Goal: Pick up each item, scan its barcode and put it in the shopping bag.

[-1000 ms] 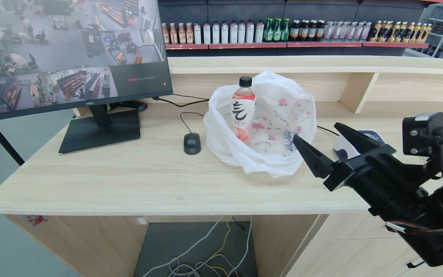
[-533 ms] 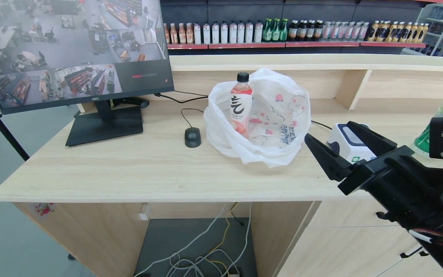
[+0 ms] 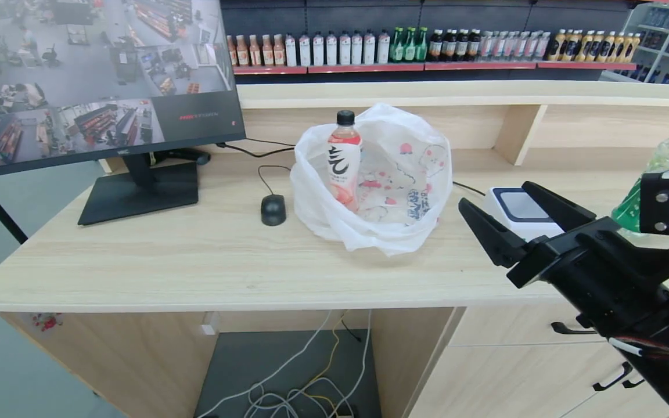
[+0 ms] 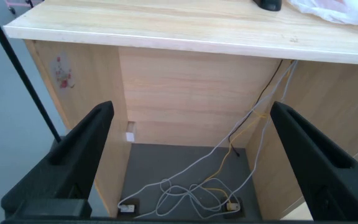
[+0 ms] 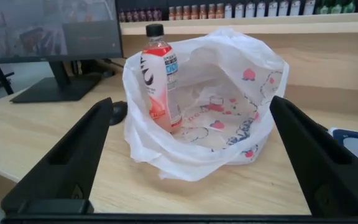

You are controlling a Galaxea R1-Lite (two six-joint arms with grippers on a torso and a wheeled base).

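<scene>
now, in the head view the right pincer (image 3: 494, 194) hangs over the front right part of the counter (image 3: 195, 261). its two black fingers are spread wide with nothing between them. the shopping bag (image 3: 381, 235) sits ahead of the pincer and off to its left, near the fingertips but apart from them, with its mouth open. a pink bottle (image 3: 343, 159) stands upright inside the bag, on the side farthest from the pincer. the white scanner (image 3: 517, 209) lies just beyond the fingers and is partly hidden by them. a green bottle (image 3: 668, 159) is to the pincer's right, partly hidden behind its wrist. a mouse (image 3: 273, 209) and a monitor (image 3: 96, 75) lie past the bag, well apart from the pincer.

in the left wrist view the left pincer (image 4: 191, 118) is low, before the counter's front edge, with its fingers wide apart and empty. it faces the recess under the counter, where loose cables (image 4: 197, 193) lie on the floor.

in the right wrist view the bag lies straight ahead of the spread, empty fingers. the pink bottle is upright at the bag's side nearer the monitor. a corner of the scanner is just beside one finger.
</scene>
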